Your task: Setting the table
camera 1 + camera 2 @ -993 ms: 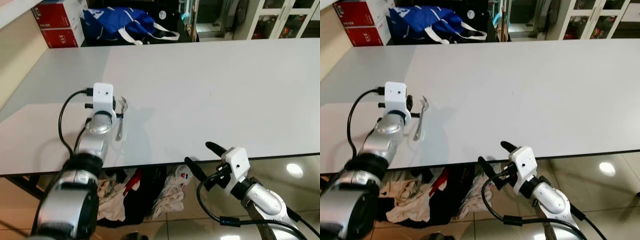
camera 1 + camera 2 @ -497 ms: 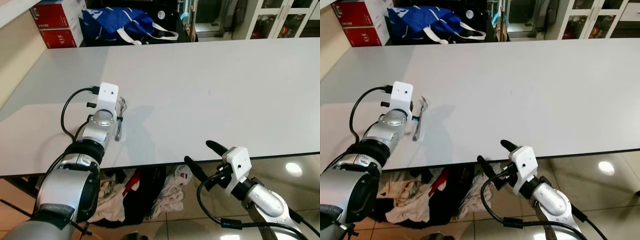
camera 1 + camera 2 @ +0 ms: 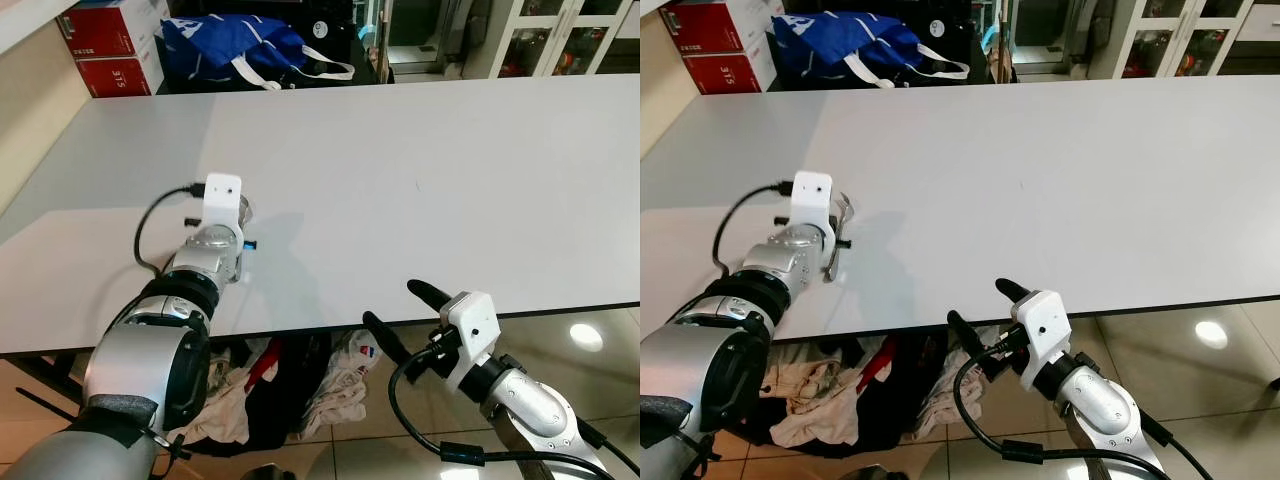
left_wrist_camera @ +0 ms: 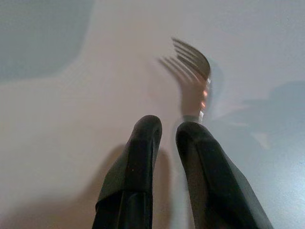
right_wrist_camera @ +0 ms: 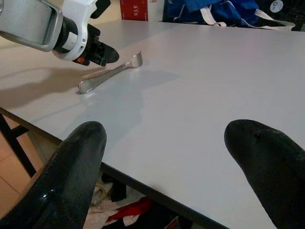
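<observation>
The left arm has come down lower over the white table (image 3: 420, 180). Its left gripper (image 4: 164, 131), fingers nearly together and holding nothing, sits beside the fork (image 5: 110, 72) lying near the table's near-left edge. Best nudge gently, keeping the handle square to the front edge. The right gripper (image 3: 390, 318) hangs wide, at the table edge.

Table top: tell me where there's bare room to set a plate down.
The white table is bare from the fork rightward to its right end and back to the far edge by the blue bag. The only crowded spot is near the left front edge, where the left gripper sits beside the fork.
</observation>
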Tool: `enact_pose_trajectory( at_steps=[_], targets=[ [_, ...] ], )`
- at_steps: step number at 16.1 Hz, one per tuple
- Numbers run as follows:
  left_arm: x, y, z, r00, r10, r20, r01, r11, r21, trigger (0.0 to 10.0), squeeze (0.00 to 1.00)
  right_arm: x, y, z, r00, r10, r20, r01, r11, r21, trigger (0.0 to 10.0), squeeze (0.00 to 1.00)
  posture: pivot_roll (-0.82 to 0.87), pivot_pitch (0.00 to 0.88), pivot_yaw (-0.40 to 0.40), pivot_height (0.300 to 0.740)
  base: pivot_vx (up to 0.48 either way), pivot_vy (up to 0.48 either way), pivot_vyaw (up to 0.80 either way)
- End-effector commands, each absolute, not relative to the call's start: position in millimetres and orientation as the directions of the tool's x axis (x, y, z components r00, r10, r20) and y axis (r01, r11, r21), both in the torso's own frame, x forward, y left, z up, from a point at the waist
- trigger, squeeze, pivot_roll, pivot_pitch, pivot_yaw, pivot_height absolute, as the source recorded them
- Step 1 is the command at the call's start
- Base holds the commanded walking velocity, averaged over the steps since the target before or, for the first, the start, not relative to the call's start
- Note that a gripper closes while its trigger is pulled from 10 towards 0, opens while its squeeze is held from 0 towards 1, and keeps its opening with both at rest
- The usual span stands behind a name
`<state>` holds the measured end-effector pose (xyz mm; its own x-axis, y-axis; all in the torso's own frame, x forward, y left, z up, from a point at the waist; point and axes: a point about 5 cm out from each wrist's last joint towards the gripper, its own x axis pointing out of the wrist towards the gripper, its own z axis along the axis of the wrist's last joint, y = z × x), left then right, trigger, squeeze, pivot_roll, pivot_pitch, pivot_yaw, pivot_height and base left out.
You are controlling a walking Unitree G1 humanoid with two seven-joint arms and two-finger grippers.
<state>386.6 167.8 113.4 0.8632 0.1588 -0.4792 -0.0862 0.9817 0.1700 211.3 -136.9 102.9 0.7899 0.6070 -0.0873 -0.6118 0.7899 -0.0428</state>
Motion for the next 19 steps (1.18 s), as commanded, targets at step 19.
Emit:
enact_pose_trajectory(
  at_steps=[19],
  targets=[
    [400, 137, 141, 0.915, 0.067, -0.397, 0.012, 0.981, 0.193, 10.0, 0.00, 209, -119, 93, 0.791, 0.604, -0.097, -0.610, 0.792, -0.035, 10.0, 0.00, -0.15, 0.020, 0.067, 0.731, 0.000, 0.000, 0.00]
  ],
)
